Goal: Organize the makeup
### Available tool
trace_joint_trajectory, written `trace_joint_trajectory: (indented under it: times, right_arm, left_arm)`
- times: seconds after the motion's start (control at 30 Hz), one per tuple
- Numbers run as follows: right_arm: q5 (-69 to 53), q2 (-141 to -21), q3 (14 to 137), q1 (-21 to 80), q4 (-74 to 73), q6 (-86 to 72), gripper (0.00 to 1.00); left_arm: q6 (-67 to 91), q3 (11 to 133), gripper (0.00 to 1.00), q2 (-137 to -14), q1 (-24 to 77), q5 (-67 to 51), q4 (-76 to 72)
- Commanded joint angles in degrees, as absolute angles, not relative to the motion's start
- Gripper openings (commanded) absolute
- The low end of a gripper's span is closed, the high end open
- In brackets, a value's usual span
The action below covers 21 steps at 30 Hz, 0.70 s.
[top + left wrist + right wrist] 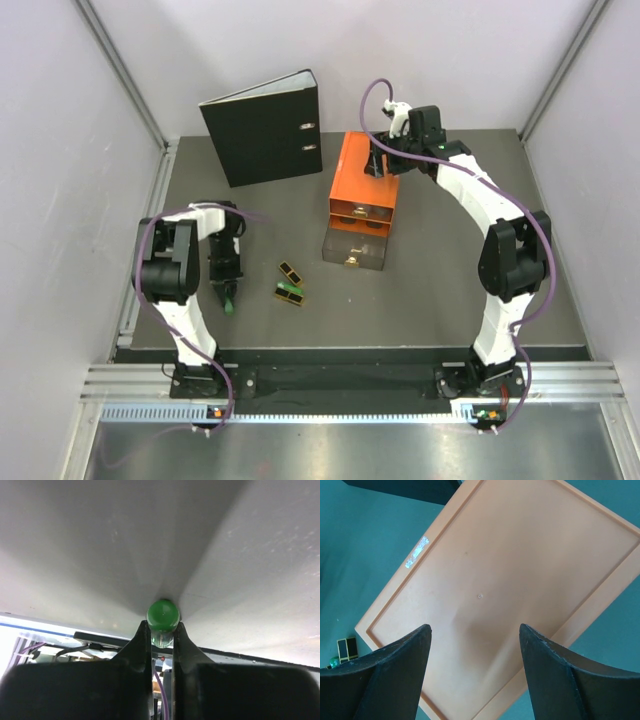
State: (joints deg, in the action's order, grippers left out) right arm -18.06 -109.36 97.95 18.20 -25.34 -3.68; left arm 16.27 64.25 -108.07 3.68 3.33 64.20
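No text, label, brand, number or sign can be read in any view. The top of the orange drawer box [520, 580] has a small shiny patch near one long edge, but no letters can be made out on it. The black ring binder [262, 130] stands too far from the overhead camera for any lettering on its spine to be legible. The small black cases [290, 271] lying on the counter [450, 290] are too small to show any print.
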Motion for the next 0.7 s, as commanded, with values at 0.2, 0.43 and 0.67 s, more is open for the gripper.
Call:
trace_joint_trajectory:
  times: [0.2,0.43,0.67]
  right_arm:
    - [-16.0,-111.18,99.23,17.67,-25.4,-3.78,0.71]
    - [-16.87,-114.08,99.58,17.75,-26.45,-4.13,0.72]
    - [-16.79,-115.14,99.23,17.67,-26.54,-4.04,0.72]
  left_arm:
    - [15.03,68.37,0.0,-107.67,3.25,0.27,59.68]
    - [15.82,78.03,0.0,-105.21,4.13,-8.86,62.4]
    - [16.52,89.2,0.0,-105.64,8.6,-18.62,61.27]
